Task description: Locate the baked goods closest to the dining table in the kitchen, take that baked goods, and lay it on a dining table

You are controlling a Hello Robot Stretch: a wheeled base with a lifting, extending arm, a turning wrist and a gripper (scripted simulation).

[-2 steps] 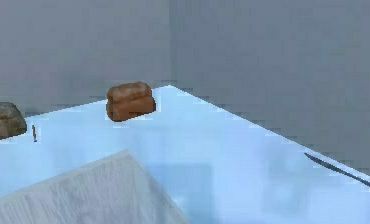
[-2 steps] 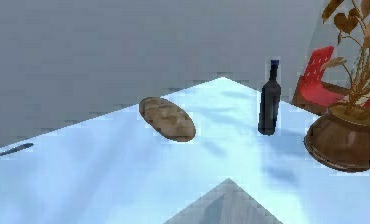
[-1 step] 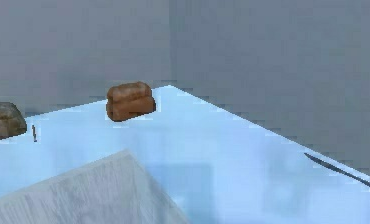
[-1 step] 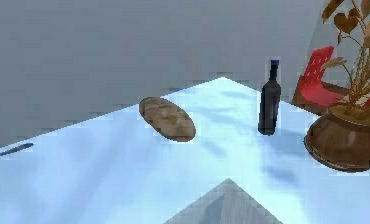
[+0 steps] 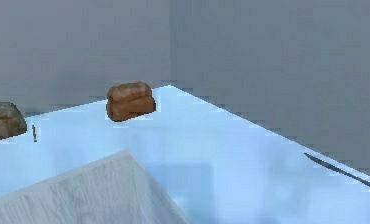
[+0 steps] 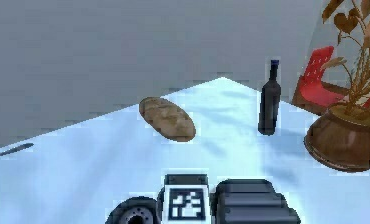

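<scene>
Gripper [image 6: 133, 212] shows at the arm side view's bottom edge as a dark rounded body, just left of a white marker square [image 6: 188, 203] on the arm [image 6: 255, 203]. I can't make out its fingers, so I cannot tell its state or whether it holds anything.

Beyond it, an oval loaf [image 6: 168, 117] lies on the pale blue table [image 6: 83, 165], near the far edge and well apart from the arm. To the loaf's right in that view a dark bottle [image 6: 269, 97] stands upright. Further right is a brown pot [image 6: 343, 142] with dry leaves rising from it. A red chair [image 6: 318, 78] shows behind the pot, off the table.

In the forward view I see a boxy loaf [image 5: 130, 101] resting on the table near its far corner. A brown lump [image 5: 5, 120] lies at the left edge, with a small dark thing [image 5: 34, 131] just beside it that is too small to name. A dark strip [image 5: 338, 170] lies on the tabletop at the forward view's right. A pale grained slab [image 5: 93, 195] fills the bottom left. Grey walls stand behind the table in both views.
</scene>
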